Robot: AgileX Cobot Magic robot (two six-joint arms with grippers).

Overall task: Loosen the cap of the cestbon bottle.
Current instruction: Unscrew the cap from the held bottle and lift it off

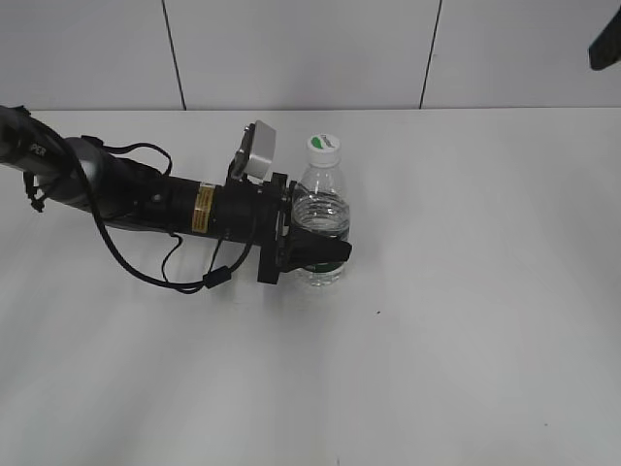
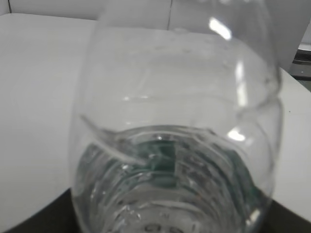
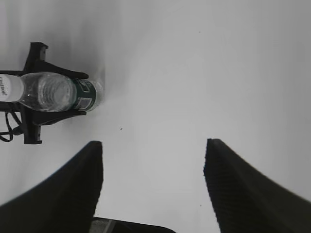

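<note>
The cestbon bottle (image 1: 320, 209) stands upright on the white table, clear with a dark green label band low down. Its white cap (image 1: 324, 146) with a green mark sits on top. My left gripper (image 1: 318, 249) is shut on the bottle's lower body, its black fingers on both sides of it. In the left wrist view the bottle (image 2: 175, 121) fills the frame and the fingers show at the bottom corners. In the right wrist view the bottle (image 3: 53, 92) and cap (image 3: 9, 87) lie at far left, held by the left gripper. My right gripper (image 3: 153, 145) is open and empty, high above the table.
The white table (image 1: 466, 320) stretches around the bottle. A white tiled wall (image 1: 291, 49) stands behind it. The left arm's black body and cables (image 1: 146, 204) lie low across the table's left side. A dark part of the right arm (image 1: 606, 44) shows at top right.
</note>
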